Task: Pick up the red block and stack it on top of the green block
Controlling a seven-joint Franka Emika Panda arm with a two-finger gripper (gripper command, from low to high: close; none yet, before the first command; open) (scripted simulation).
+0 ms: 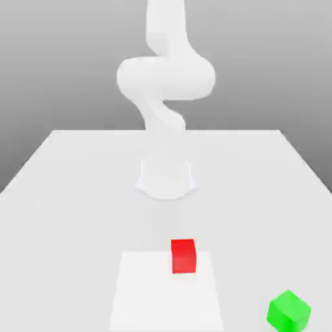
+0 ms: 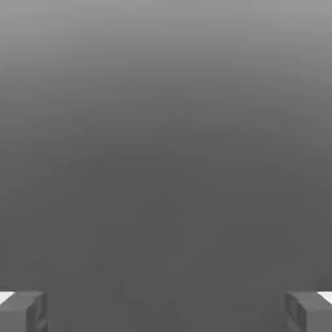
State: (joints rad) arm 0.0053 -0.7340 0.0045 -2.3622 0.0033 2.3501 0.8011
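Note:
A red block sits on the white table, on the far edge of a paler square patch, in front of the arm's base. The green block rests turned at an angle near the table's front corner, at the exterior view's right, well apart from the red one. In the hand view my gripper is open: its two grey fingertips stand wide apart with nothing between them, against a plain grey background. The arm rises from its base and bends upward, high above both blocks.
The round white base of the arm stands mid-table behind the red block. The white table spreads wide on both sides, with its far edge behind the base.

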